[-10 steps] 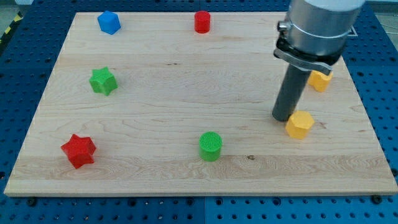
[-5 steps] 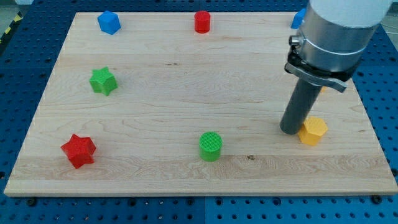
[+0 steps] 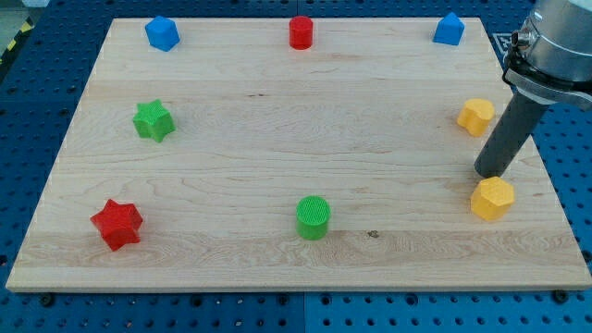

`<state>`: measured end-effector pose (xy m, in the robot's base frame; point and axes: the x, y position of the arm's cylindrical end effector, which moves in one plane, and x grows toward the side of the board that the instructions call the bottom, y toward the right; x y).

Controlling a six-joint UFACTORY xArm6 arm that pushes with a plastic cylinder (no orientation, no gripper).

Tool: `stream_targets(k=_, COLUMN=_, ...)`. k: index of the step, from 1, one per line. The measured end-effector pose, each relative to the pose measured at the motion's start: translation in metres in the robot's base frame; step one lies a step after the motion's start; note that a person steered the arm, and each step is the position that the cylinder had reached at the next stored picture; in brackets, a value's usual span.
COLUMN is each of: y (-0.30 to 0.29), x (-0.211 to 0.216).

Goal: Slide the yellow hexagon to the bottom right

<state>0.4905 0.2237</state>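
The yellow hexagon (image 3: 492, 198) lies on the wooden board (image 3: 277, 139) near its right edge, toward the lower right. My tip (image 3: 488, 173) stands just above the hexagon's upper left side, touching or almost touching it. The dark rod rises from there toward the view's upper right. A second yellow block (image 3: 475, 117) lies further up, left of the rod.
A blue block (image 3: 449, 29) sits at the top right, a red cylinder (image 3: 301, 32) at the top middle, a blue block (image 3: 162, 33) at the top left. A green star (image 3: 153, 120) lies at the left, a red star (image 3: 117, 223) at the bottom left, a green cylinder (image 3: 314, 216) at the bottom middle.
My tip has moved to the right, pushing the yellow hexagon right and down toward the board's lower right. The arm now uncovers the second yellow block and the top-right blue block.
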Motion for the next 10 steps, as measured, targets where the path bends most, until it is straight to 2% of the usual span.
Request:
stream_targets(k=3, y=-0.034, x=0.005)
stream_targets(k=5, y=-0.029, x=0.022)
stream_targets(k=10, y=0.002, x=0.024)
